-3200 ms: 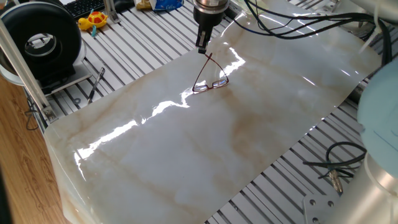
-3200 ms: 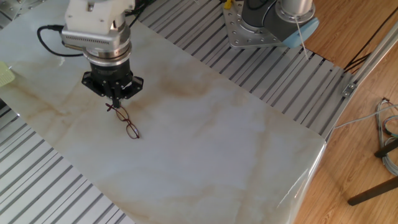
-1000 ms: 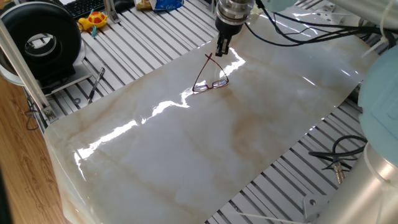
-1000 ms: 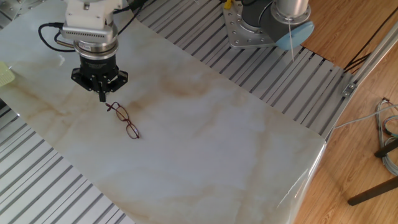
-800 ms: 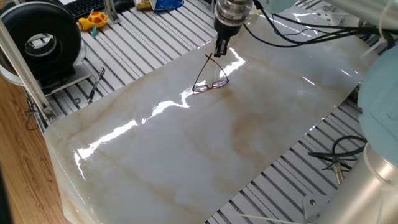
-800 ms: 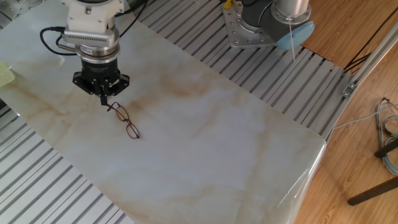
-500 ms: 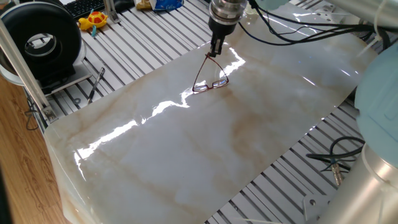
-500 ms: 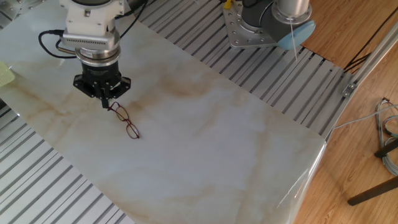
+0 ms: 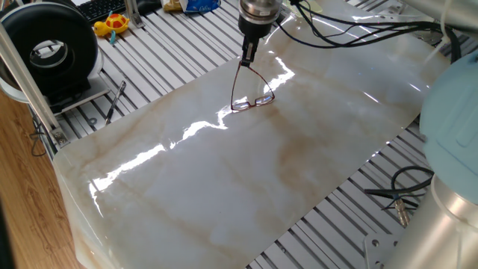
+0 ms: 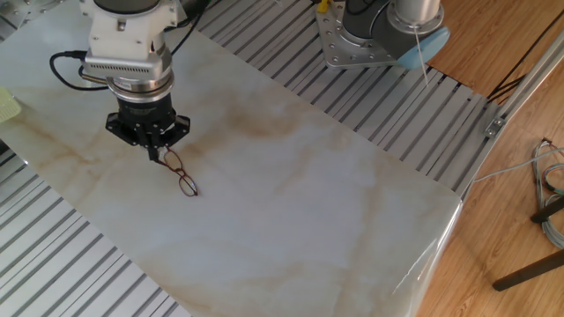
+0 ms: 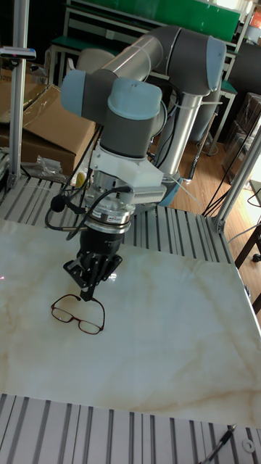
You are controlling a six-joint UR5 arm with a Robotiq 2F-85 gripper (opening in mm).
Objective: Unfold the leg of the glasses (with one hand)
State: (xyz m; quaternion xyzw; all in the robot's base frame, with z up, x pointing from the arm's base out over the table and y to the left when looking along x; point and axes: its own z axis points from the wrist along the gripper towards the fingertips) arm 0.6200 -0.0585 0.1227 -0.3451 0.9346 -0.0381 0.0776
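The glasses (image 9: 252, 100) lie on the marble sheet (image 9: 224, 172), a thin dark-red wire frame with clear lenses; they also show in the other fixed view (image 10: 182, 177) and the tall fixed view (image 11: 78, 315). Their slim legs run from the lenses up to a point just under my gripper (image 9: 248, 57). My gripper (image 10: 157, 157) points straight down, fingers together, its tip (image 11: 87, 294) touching the far end of a leg well above the sheet. I cannot tell whether the leg is pinched between the fingers or only pressed from the side.
A black round device (image 9: 52, 46), a yellow toy (image 9: 112, 24) and a black pen-like tool (image 9: 115, 100) sit on the slatted table to the left. Cables (image 9: 399, 196) lie at the right. The arm's base (image 10: 379, 33) stands at the table's near right side.
My gripper has come down beside the leg ends and swept sideways against them; the near leg tip has shifted with it. The lenses have stayed in place.
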